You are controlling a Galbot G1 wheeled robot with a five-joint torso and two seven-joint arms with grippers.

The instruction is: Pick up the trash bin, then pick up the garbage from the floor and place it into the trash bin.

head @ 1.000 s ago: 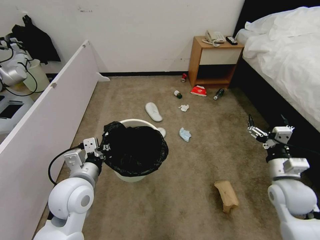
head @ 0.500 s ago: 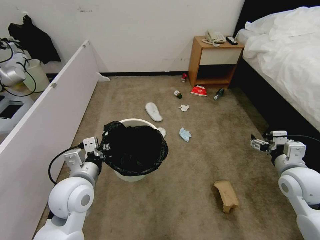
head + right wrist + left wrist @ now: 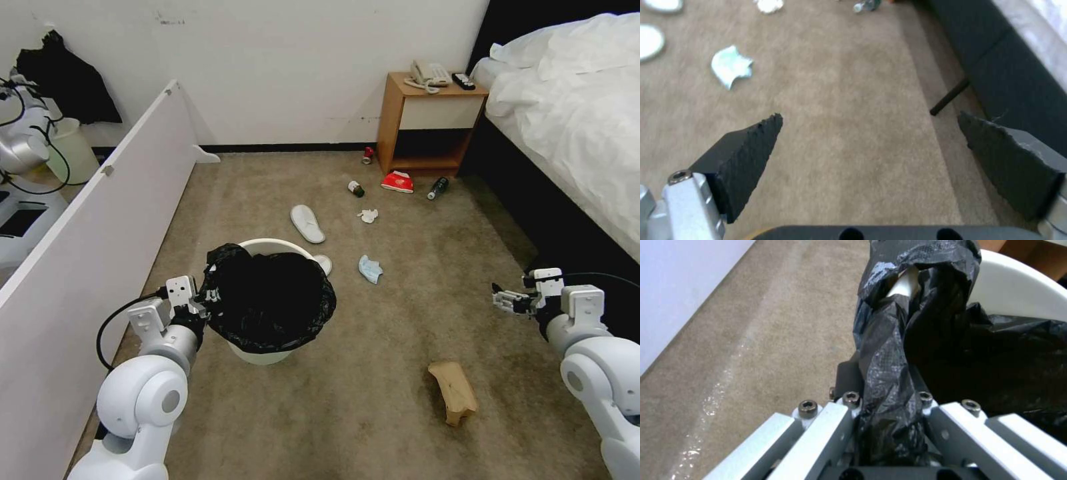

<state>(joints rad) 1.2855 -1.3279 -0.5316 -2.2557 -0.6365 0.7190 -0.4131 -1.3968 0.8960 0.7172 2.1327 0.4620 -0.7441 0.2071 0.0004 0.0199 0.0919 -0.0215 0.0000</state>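
Litter dots the carpet: a white slipper (image 3: 307, 223), a pale blue wad (image 3: 369, 269) and a crumpled brown paper bag (image 3: 454, 392), with a nightstand (image 3: 427, 127) and bed (image 3: 573, 120) beyond. The trash bin (image 3: 270, 299) sits front left, resting on the floor. The left gripper (image 3: 203, 301) pinches its bagged rim. The right gripper (image 3: 501, 299) hangs wide apart over bare carpet, holding nothing.

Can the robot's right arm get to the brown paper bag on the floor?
Probably yes. The right gripper is open and hangs above bare carpet, and nothing lies between it and the crumpled brown paper bag.
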